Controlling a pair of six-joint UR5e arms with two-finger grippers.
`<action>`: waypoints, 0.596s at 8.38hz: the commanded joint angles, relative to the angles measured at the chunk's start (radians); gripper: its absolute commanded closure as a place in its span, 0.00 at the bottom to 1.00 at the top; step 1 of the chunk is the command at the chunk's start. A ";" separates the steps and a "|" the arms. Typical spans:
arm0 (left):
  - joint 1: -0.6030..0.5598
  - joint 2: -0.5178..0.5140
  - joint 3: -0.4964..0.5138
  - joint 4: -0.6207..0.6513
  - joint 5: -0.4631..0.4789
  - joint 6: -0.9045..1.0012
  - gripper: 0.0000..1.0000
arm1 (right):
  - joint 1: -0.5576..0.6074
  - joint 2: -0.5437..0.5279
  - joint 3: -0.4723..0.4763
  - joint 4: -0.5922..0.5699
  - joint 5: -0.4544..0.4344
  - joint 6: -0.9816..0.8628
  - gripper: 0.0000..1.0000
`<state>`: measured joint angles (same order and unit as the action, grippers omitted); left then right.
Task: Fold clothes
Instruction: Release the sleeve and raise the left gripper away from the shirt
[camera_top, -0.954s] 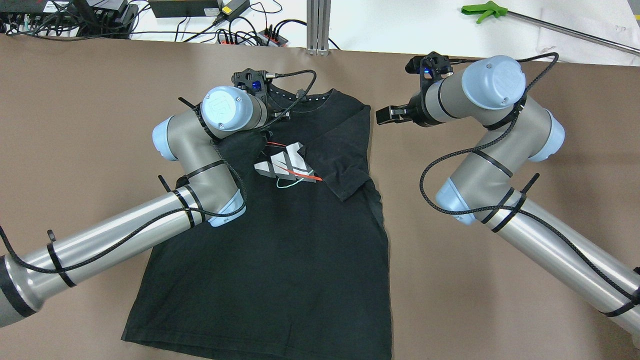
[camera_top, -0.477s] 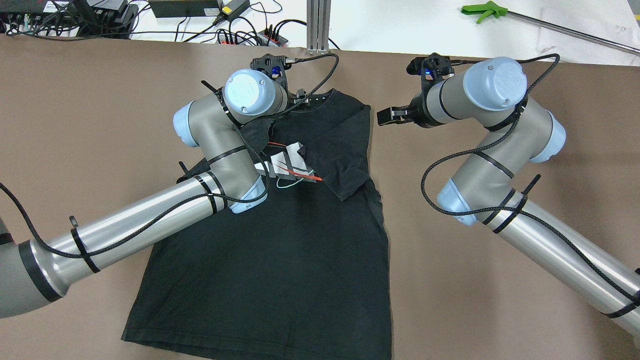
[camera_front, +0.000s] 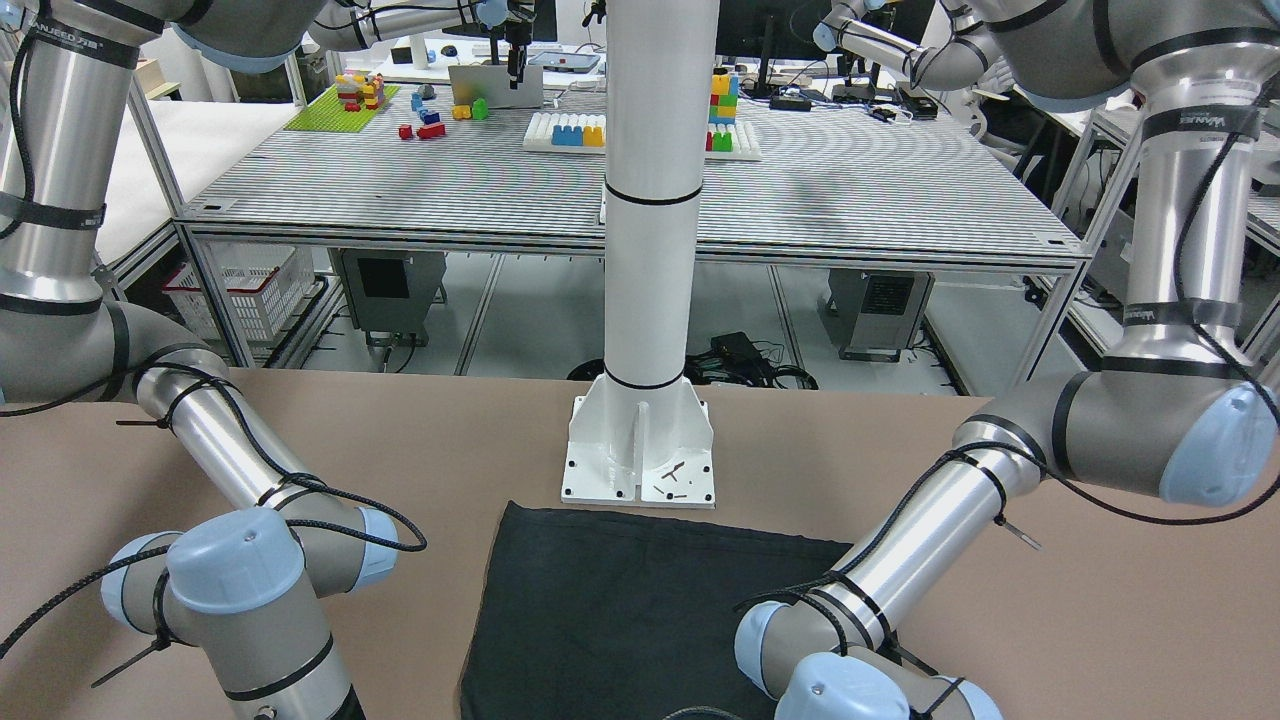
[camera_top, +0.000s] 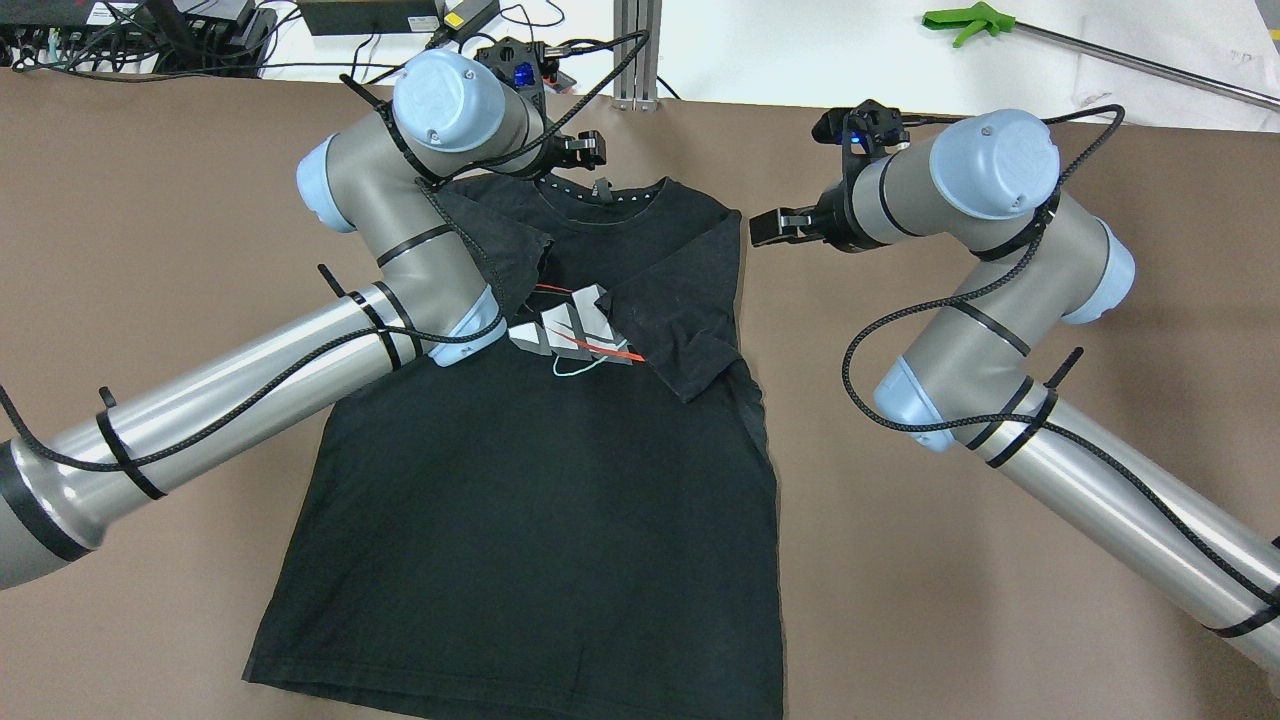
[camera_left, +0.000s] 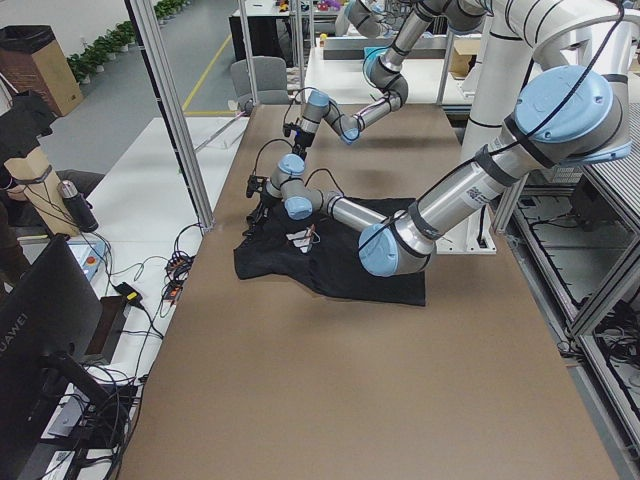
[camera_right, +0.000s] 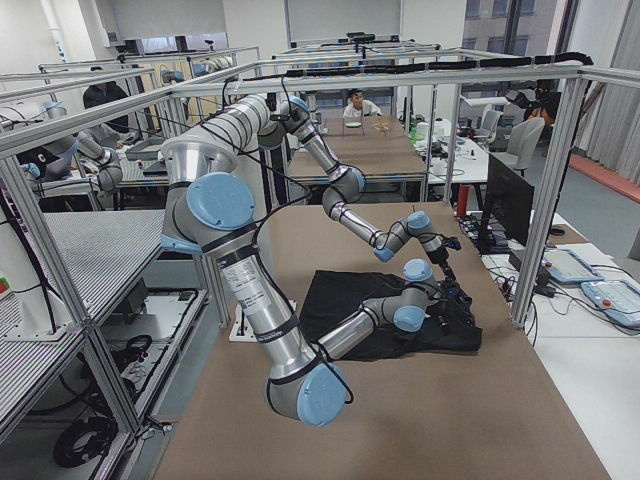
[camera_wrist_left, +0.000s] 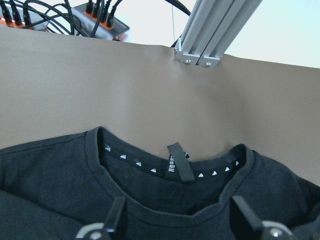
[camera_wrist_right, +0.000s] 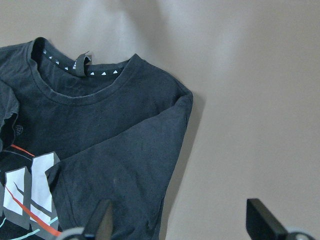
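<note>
Two sleeve folds look done, the rest not begun. Black T-shirt (camera_top: 560, 500) lies flat on the brown table (camera_top: 200, 200), collar (camera_top: 600, 200) at the far edge, hem (camera_top: 500, 690) near the robot. Right-side sleeve (camera_top: 685, 345) is turned in across the chest, its cuff touching the grey-and-red print (camera_top: 570, 335). Left-side sleeve (camera_top: 500, 250) is also laid inward over the chest, partly hidden under the left arm, so its lie cannot be fully checked. Left gripper (camera_top: 590, 150) hovers over the far rim of the collar; its wrist view shows both fingers spread with nothing between them. Right gripper (camera_top: 765, 228) hangs just beside the right shoulder, off the cloth, over bare table; its fingers are wide apart and empty. Neither touches the shirt. Body is full length and full width, with a slight ripple along its right edge. Judgement: roughly the first third is complete. Left to do are the body folds, either sides in or hem brought up to the collar, then a final halving. With both grippers at the shoulder line, the likely next step is a two-point grasp there, though that is only a guess.
</note>
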<state>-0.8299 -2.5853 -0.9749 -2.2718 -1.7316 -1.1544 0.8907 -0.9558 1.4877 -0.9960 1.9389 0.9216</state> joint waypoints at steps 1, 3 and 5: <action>-0.041 0.062 -0.083 0.001 -0.092 0.007 0.06 | 0.000 0.000 0.042 -0.013 0.014 0.040 0.06; -0.101 0.173 -0.222 0.003 -0.269 -0.023 0.06 | 0.014 -0.027 0.068 -0.015 0.153 0.075 0.06; -0.115 0.322 -0.438 -0.005 -0.364 -0.160 0.06 | 0.017 -0.156 0.214 -0.015 0.204 0.145 0.06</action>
<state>-0.9262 -2.3956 -1.2180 -2.2737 -2.0009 -1.2078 0.9035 -1.0013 1.5801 -1.0100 2.0824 1.0026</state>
